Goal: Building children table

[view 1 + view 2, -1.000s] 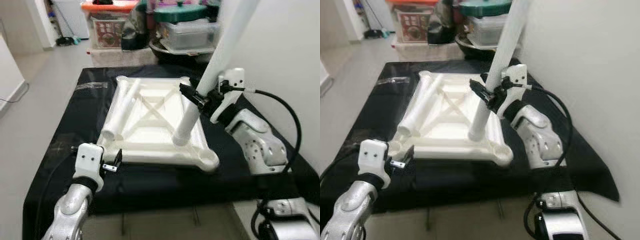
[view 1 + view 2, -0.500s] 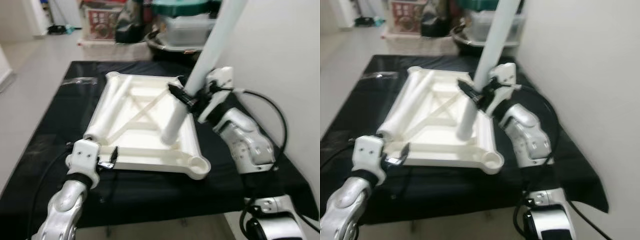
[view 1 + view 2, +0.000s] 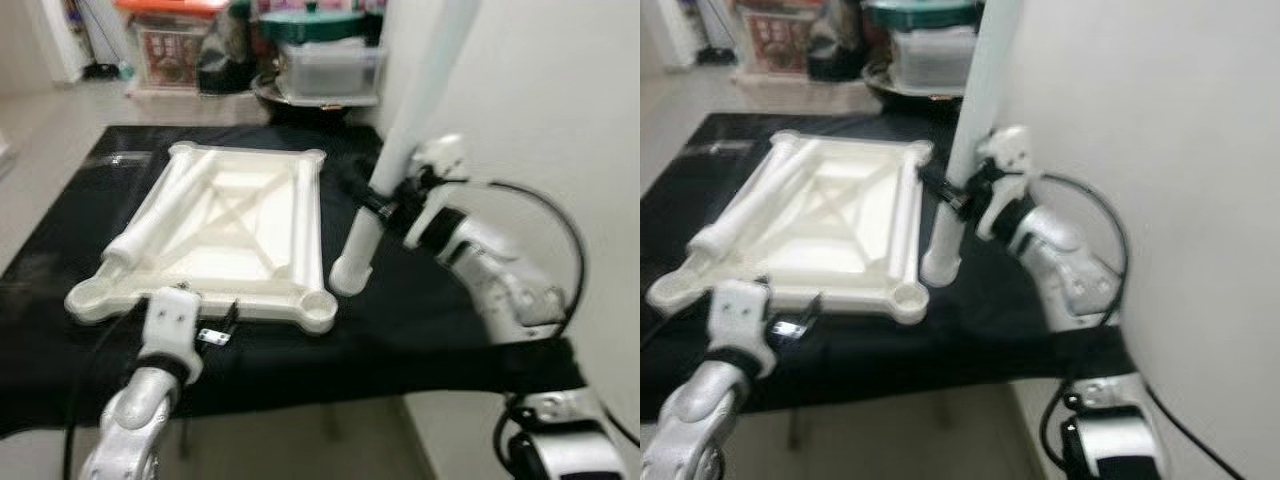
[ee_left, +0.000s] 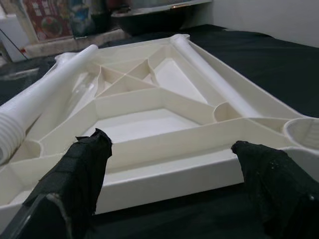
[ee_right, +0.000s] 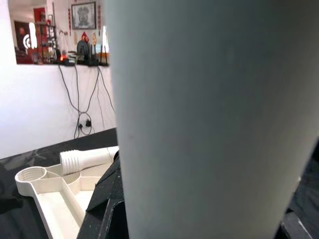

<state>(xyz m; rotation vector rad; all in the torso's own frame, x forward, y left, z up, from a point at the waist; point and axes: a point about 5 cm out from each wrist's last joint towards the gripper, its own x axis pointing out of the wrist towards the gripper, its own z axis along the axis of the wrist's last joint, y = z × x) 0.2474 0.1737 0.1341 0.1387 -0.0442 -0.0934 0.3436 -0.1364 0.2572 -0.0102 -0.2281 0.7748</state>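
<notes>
The white tabletop [image 3: 225, 255] lies upside down on a black-covered surface. One white leg [image 3: 150, 215] rests along its left side, its threaded end [image 4: 10, 132] toward me. My right gripper [image 3: 385, 205] is shut on another white leg [image 3: 415, 110] and holds it nearly upright. That leg's lower end [image 3: 350, 275] is just outside the tabletop's right rim, over the black cover. My left gripper [image 3: 215, 328] is open, its fingers [image 4: 84, 164] wide apart. It sits low in front of the tabletop's near rim, between the two front corner sockets [image 3: 318, 310].
Storage boxes [image 3: 165, 45] and a green-lidded pot [image 3: 315, 25] stand on the floor behind the surface. A white wall [image 3: 560, 100] runs close along the right. The black cover [image 3: 420, 330] drops off at the front edge. Open floor [image 3: 40, 110] is on the far left.
The whole view has shifted. The held leg's lower end was over the tabletop's right part and is now outside its right rim. The left gripper stays open by the near rim.
</notes>
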